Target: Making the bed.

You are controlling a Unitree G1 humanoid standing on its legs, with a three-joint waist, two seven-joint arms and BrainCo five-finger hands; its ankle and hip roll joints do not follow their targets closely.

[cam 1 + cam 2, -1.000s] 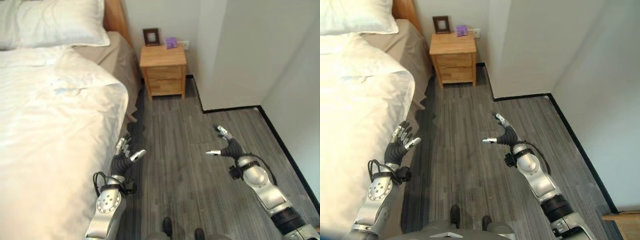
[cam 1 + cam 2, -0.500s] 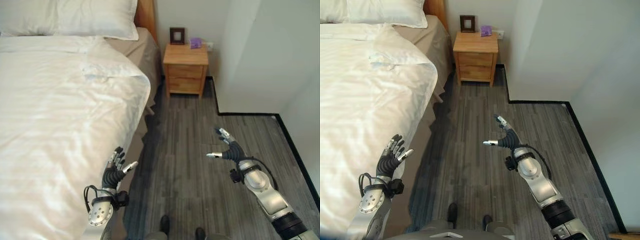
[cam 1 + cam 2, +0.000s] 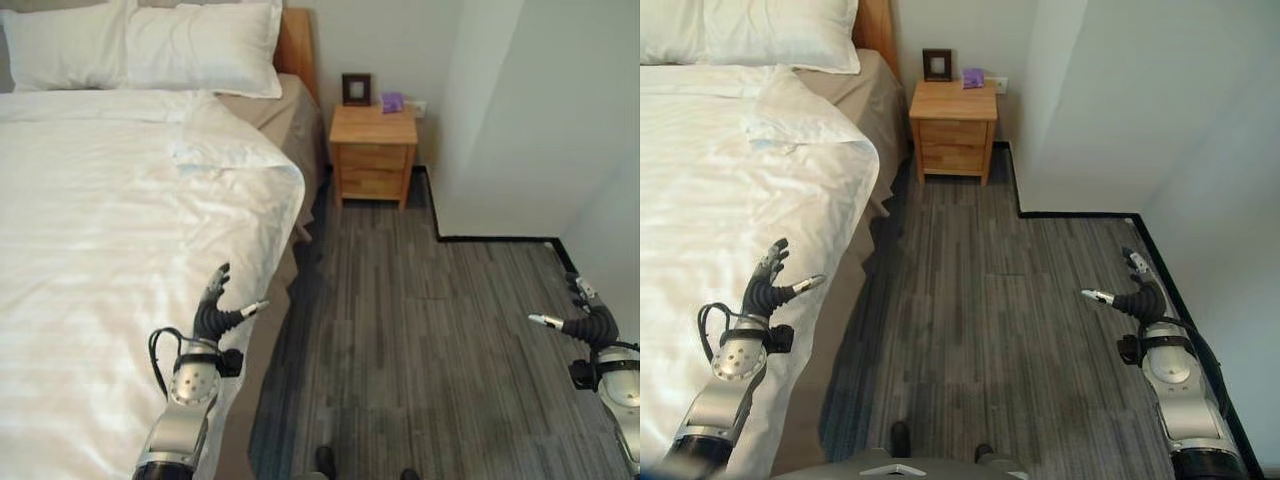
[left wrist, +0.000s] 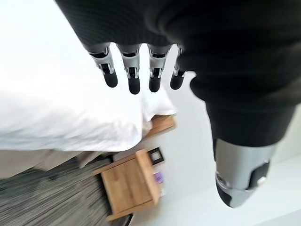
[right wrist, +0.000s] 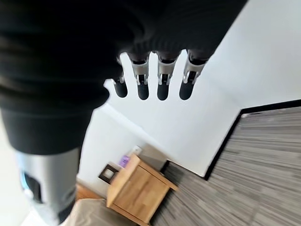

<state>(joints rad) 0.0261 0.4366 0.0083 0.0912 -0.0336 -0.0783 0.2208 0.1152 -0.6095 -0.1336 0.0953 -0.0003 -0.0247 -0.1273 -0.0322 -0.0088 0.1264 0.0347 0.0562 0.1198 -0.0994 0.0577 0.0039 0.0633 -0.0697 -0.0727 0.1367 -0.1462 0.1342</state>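
Grey plank floor (image 3: 400, 330) beside bed (image 3: 100, 250) running lengthwise toward pillows (image 3: 150, 45); left hand (image 3: 212, 312) and right hand (image 3: 1137, 295) released, fingers spread.

Nightstand (image 3: 373, 152) stands against the wall. On its top: picture frame (image 3: 356, 89) at the back, purple box (image 3: 392, 102) beside the frame.

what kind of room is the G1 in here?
Most likely a bedroom, possibly a hotel room. A bed with a white duvet and pillows against a wooden headboard, and a small wooden nightstand holding a picture frame by the wall.
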